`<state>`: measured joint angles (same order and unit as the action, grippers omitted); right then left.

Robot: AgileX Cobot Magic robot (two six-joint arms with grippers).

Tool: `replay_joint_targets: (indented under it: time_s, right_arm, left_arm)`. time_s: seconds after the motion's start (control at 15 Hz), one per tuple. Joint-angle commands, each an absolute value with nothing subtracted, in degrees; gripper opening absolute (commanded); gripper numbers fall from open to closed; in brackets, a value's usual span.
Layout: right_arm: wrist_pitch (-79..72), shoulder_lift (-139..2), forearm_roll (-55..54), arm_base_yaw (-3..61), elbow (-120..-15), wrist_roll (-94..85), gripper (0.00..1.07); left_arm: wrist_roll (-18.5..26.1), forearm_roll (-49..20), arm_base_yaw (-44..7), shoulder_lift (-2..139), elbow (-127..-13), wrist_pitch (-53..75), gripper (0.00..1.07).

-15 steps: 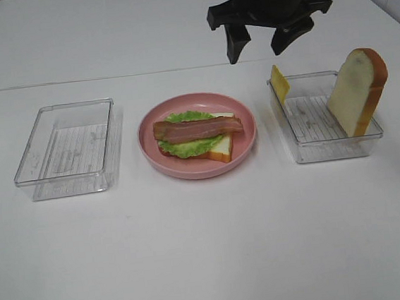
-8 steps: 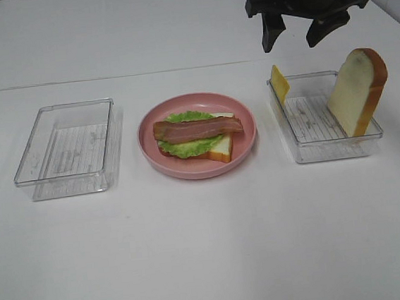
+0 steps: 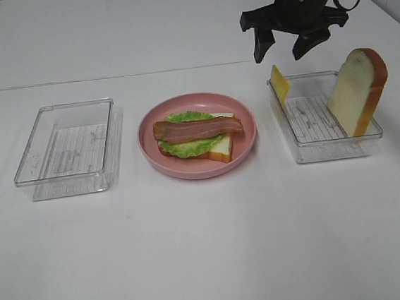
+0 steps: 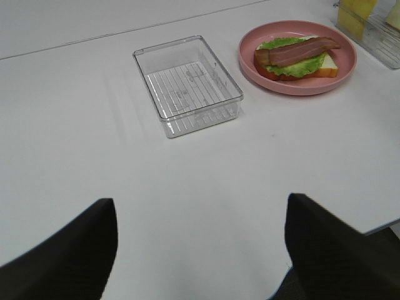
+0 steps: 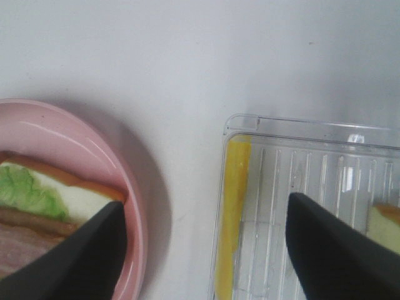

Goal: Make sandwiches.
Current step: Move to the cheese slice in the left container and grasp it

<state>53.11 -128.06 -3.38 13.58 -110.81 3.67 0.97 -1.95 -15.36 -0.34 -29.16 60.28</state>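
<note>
On the white counter (image 3: 209, 248), a centre pink plate (image 3: 245, 137) holds the half-built sandwich (image 3: 198, 129); the clear tray (image 3: 331, 151) at right props a cheese slice (image 3: 279, 84). The left gripper (image 4: 200, 250) and right gripper (image 3: 279, 56) have spread fingers; the right hovers above the cheese, whose thin leaning edge could slip when pinched.

A row of three runs across the surface (image 3: 209, 248), between its near and far edges: a tray (image 3: 68, 184) toward the left edge, a plate (image 3: 248, 131) at the middle, a second tray (image 3: 331, 150) toward the right edge; none touch. On the plate lies bread (image 3: 222, 148); lettuce (image 3: 186, 148) on it; bacon (image 3: 198, 128) on top, running left to right. In the second tray, cheese (image 3: 279, 83) leans on the left wall; a second bread (image 3: 356, 92) stands on edge at the right end. The right pincer (image 3: 277, 50) hangs above that tray's far left corner, over the cheese.
</note>
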Motion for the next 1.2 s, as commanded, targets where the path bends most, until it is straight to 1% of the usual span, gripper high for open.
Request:
replay_joint_targets:
  time_s: [0.07,0.2,0.47,0.67,0.8,0.87,1.07,1.13,1.2]
  right_arm:
    - [54.9,-130.7,-3.1,12.8,-112.9,3.2,0.67]
    - [55.2,-132.0,-3.0,12.3,-113.0,3.5,0.66]
    - [55.6,-133.2,-3.4,12.0,-113.0,3.5,0.57]
    - [56.7,-134.0,-3.5,12.0,-113.0,3.5,0.45]
    - [56.9,-134.2,-3.7,12.0,-113.0,3.5,0.44]
    - [56.8,-134.2,-3.8,12.0,-113.0,3.5,0.39]
    - [57.0,-134.2,-3.8,12.0,-113.1,3.5,0.06]
    - [57.3,-134.2,-3.8,12.0,-113.1,3.3,0.0]
    - [57.5,-133.9,-3.8,12.0,-113.2,2.6,0.0]
  left_arm:
    - [1.0,-2.1,-15.3,-1.6,-28.9,59.6,0.72]
    - [0.9,-2.1,-15.3,-1.6,-28.9,59.6,0.72]
    - [0.9,-2.1,-15.3,-1.6,-28.9,59.6,0.72]
    - [0.9,-2.1,-15.3,-1.6,-28.9,59.6,0.72]
    - [0.9,-2.1,-15.3,-1.6,-28.9,59.6,0.72]
    - [0.9,-2.1,-15.3,-1.6,-28.9,59.6,0.72]
    - [0.9,-2.1,-15.3,-1.6,-28.9,59.6,0.72]
    - [0.9,-2.1,-15.3,-1.6,-28.9,59.6,0.72]
    - [0.9,-2.1,-15.3,-1.6,-28.9,59.6,0.72]
